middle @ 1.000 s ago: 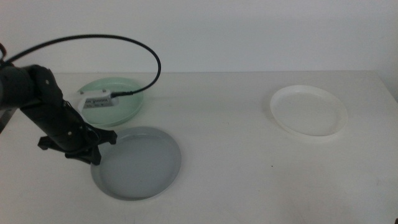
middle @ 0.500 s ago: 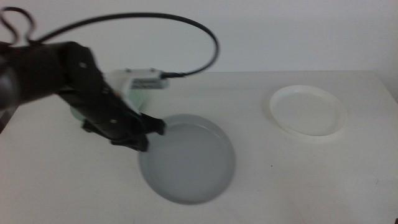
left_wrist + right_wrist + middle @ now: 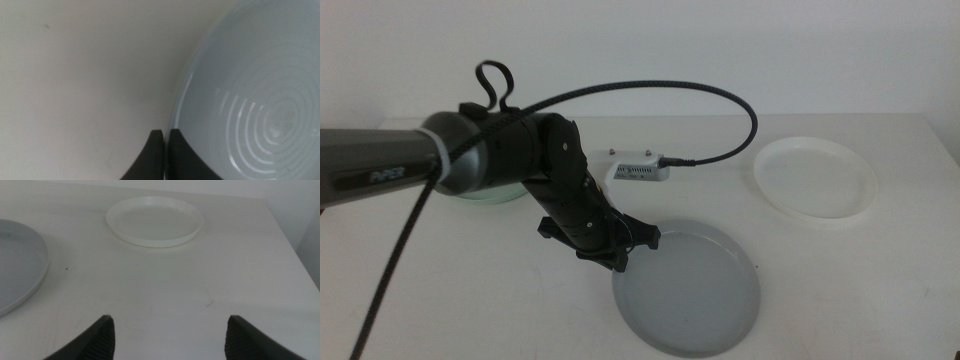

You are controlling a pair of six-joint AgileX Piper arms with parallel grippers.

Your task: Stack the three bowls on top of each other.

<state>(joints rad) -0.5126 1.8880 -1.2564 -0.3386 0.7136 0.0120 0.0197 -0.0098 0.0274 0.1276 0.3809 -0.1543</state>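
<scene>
**Grey bowl carried toward the white one**

Now the grey bowl (image 3: 687,285), pinched at its rim by the left gripper (image 3: 620,250), has travelled from beside the mint bowl (image 3: 480,195) toward the white bowl (image 3: 815,180). The right gripper (image 3: 167,332) waits, jaws wide and empty.

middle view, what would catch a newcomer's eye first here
The black left arm reaches in from the left, its gripper shut on the rim of the grey bowl at the table's front centre. The white bowl sits alone at the far right, and the green bowl peeks out behind the arm.
</scene>
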